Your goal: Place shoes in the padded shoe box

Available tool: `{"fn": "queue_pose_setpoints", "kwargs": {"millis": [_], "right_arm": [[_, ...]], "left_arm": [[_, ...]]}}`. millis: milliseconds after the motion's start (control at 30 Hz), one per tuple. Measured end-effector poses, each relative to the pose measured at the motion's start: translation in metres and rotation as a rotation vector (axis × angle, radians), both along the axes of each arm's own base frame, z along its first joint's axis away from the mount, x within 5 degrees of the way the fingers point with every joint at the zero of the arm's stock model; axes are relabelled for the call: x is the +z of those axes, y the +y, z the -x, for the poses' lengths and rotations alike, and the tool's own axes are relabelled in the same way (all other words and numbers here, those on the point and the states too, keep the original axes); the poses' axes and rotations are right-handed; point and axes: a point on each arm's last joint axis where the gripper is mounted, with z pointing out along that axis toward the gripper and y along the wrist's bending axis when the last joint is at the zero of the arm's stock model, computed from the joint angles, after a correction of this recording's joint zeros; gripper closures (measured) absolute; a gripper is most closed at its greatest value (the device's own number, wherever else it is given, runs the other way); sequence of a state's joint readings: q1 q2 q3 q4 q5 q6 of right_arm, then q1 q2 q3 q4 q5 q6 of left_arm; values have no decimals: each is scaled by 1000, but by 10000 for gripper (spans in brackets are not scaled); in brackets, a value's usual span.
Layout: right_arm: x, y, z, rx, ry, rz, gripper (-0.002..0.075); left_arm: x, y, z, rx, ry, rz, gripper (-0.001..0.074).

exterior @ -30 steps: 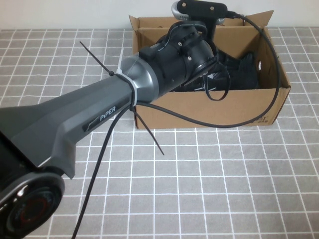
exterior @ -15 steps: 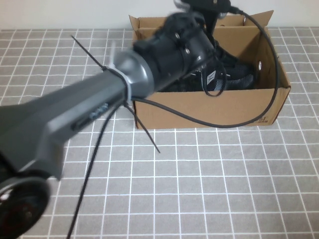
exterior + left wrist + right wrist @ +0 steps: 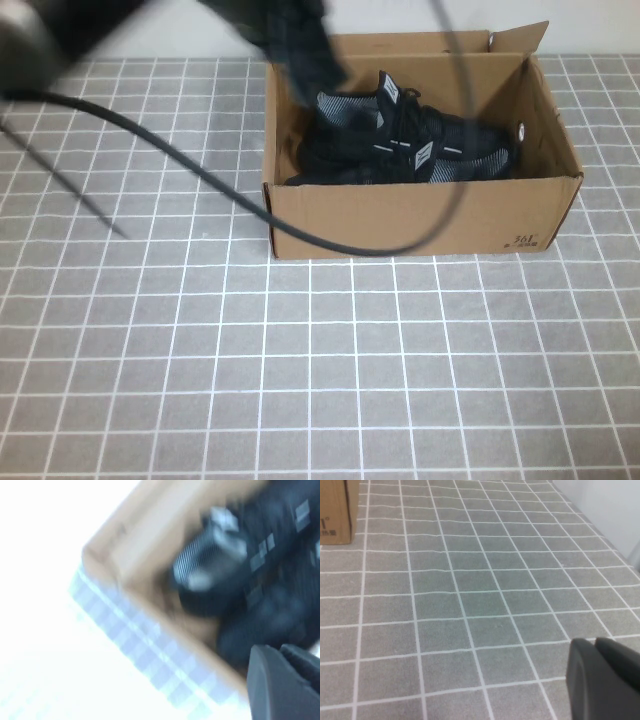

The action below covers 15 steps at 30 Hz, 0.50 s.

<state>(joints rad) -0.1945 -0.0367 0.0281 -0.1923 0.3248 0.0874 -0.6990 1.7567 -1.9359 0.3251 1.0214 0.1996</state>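
Left gripper (image 3: pixel 280 680) just whipped up out of box (image 3: pixel 420 215), grip unclear; both shoes (image 3: pixel 410 150) below it inside. Right gripper (image 3: pixel 602 672) parked, grip unclear too. Looks basically done.

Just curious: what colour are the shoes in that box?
Black shoes, small white marks; clearest in the high view.

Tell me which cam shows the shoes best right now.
High view: the shoes lie sharp inside the box, left gripper blurred above its rim. Left wrist view shows them smeared. Right wrist view shows none, only the right gripper over tiles.
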Motion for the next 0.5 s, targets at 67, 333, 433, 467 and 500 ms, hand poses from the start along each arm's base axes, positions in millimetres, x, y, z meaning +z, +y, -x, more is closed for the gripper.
{"fn": "queue_pose_setpoints", "kwargs": {"millis": [67, 333, 433, 467, 500], "right_arm": [[0, 0, 0, 0, 0, 0, 732], [0, 0, 0, 0, 0, 0, 732], [0, 0, 0, 0, 0, 0, 732], [0, 0, 0, 0, 0, 0, 732], [0, 0, 0, 0, 0, 0, 732]], "left_arm": [[8, 23, 3, 12, 65, -4, 732], [45, 79, 39, -25, 149, 65, 733], [57, 91, 64, -55, 134, 101, 733], [58, 95, 74, -61, 136, 109, 733], [57, 100, 83, -69, 141, 117, 733]]}}
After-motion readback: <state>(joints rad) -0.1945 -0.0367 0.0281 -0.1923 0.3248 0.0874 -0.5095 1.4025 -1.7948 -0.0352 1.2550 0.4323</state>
